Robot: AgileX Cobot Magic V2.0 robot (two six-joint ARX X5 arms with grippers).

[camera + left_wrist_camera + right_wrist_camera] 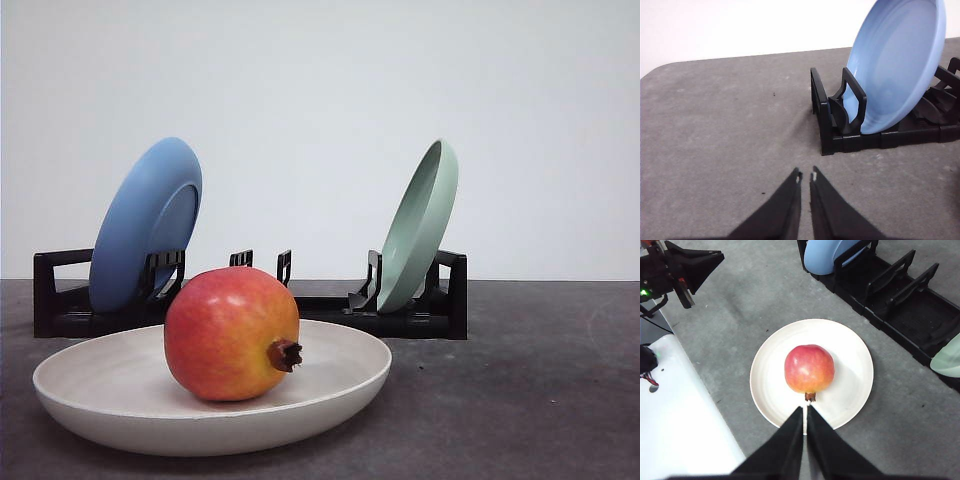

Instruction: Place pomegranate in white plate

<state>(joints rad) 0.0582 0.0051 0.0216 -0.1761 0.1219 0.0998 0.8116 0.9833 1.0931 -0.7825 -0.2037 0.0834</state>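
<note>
A black dish rack [330, 305] runs across the middle of the front view on a dark grey table [540, 400]. A blue plate [145, 222] leans in its left slots, and a pale green plate [420, 225] stands tilted in its right slots.

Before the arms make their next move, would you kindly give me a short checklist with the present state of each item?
1. Pomegranate lies inside the white plate: ok.
2. Pomegranate sits near the plate's middle, away from the rim: ok.
3. Right pincer has let go of the fruit, its jaws shut and empty above the plate: ok.
4. Left pincer is shut, holds nothing, and is over bare table: ok.
5. Blue plate and green plate stand in the black rack: ok.
6. Fruit at rest and will not roll: cannot tell from one moment.
</note>
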